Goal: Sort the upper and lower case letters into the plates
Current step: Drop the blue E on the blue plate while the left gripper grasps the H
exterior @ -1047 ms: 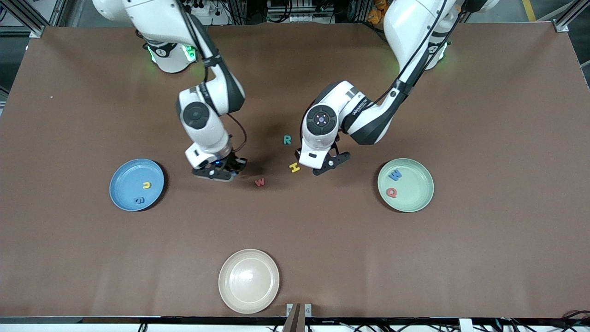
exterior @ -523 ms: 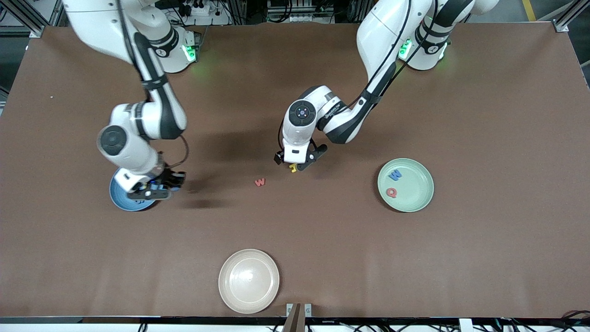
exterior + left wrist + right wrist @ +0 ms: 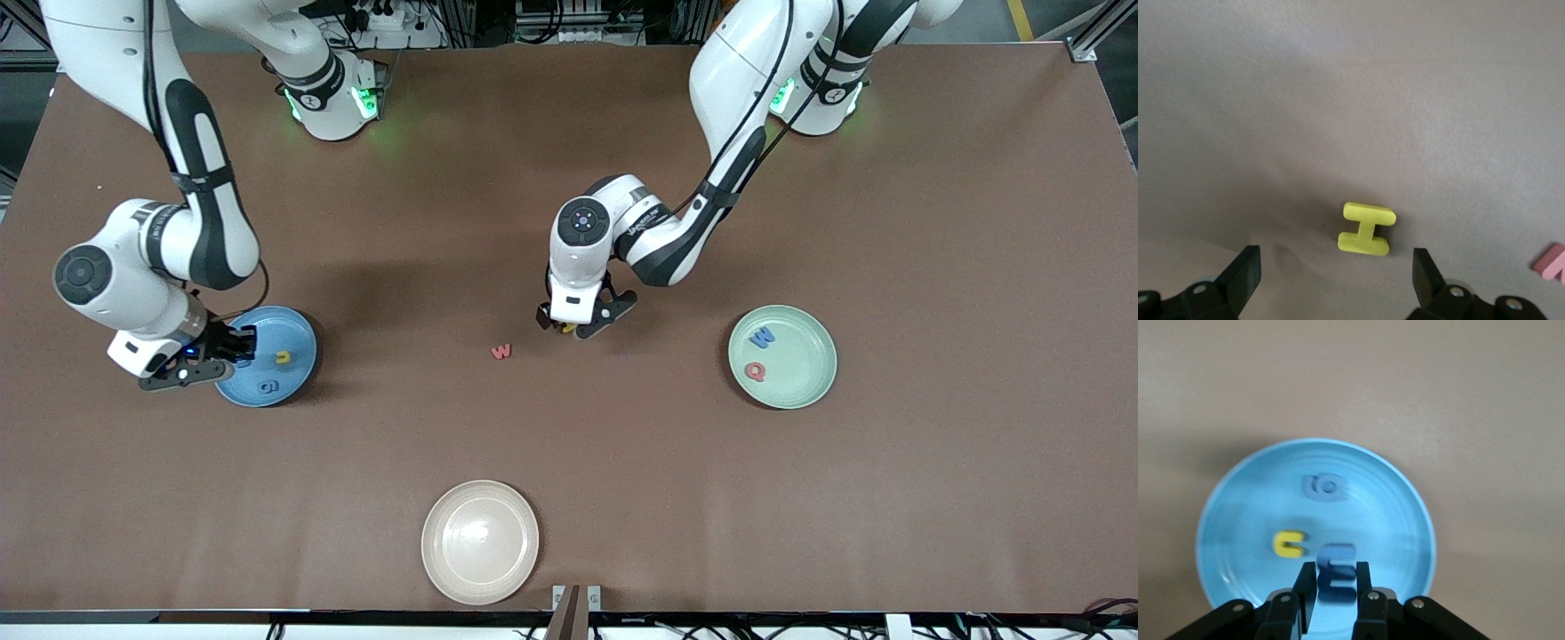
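The right claw (image 3: 1331, 587), over the blue plate (image 3: 298, 373), pinches the blue m (image 3: 1337, 577) beside the yellow u (image 3: 283, 357), while the left claw (image 3: 1335, 277) hangs spread around the yellow H (image 3: 1367, 229) on the worktop (image 3: 622, 462).

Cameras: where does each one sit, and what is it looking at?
Front view: high across the table, facing the robots; both arms show.
Left wrist view: on the left arm, looking down at H; open left gripper shows.
Right wrist view: on the right arm, over blue plate; right gripper holding m shows.
Shared: front and right wrist views both show blue plate.
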